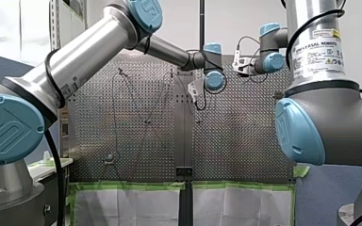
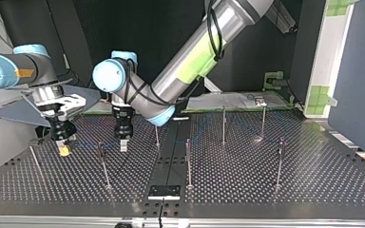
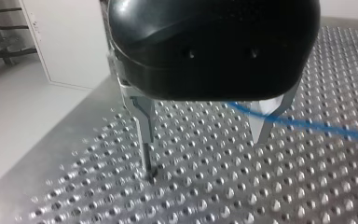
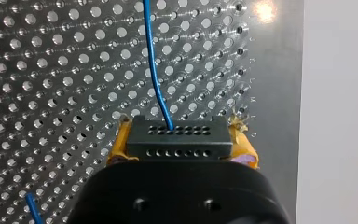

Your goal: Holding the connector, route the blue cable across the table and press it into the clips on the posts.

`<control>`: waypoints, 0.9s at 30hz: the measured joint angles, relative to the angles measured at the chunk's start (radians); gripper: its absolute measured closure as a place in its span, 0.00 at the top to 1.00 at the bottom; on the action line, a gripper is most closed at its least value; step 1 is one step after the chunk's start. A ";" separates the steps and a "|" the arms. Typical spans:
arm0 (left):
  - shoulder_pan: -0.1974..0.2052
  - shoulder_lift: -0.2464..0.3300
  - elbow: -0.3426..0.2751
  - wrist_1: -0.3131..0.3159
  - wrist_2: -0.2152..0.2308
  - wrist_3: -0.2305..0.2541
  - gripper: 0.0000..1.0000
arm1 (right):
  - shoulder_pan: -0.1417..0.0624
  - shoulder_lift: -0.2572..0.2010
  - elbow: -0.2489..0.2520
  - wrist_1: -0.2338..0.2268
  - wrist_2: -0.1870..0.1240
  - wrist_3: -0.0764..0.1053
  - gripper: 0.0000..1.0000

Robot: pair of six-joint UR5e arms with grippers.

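One apparent connector (image 4: 176, 139) in right hand (image 4: 182, 144)

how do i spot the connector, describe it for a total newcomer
Over the perforated table, find my right gripper with yellow pads. The connector is the black block clamped between them. Only it has rows of small holes and a blue cable leaving it.

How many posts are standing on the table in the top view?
7 in the top view: far-left post, near-left post, near-middle post, near-right post, back-left post, back-middle post, back-right post. More may be hidden.
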 joint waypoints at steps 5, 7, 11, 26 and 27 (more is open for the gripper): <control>-0.020 0.014 0.000 -0.044 0.003 -0.042 1.00 | 0.000 0.000 0.001 0.000 0.000 0.000 0.00; -0.030 0.016 -0.003 -0.059 0.008 -0.056 1.00 | 0.000 0.000 0.001 0.001 0.000 0.000 0.00; -0.050 0.035 -0.025 -0.093 0.021 -0.075 1.00 | 0.000 0.001 0.000 0.003 0.000 0.000 0.00; -0.070 0.170 -0.163 -0.023 0.021 -0.076 1.00 | 0.000 0.002 0.000 0.002 -0.002 0.000 0.00; -0.071 0.177 -0.170 -0.016 0.021 -0.074 1.00 | 0.000 0.003 0.000 0.002 -0.002 0.000 0.00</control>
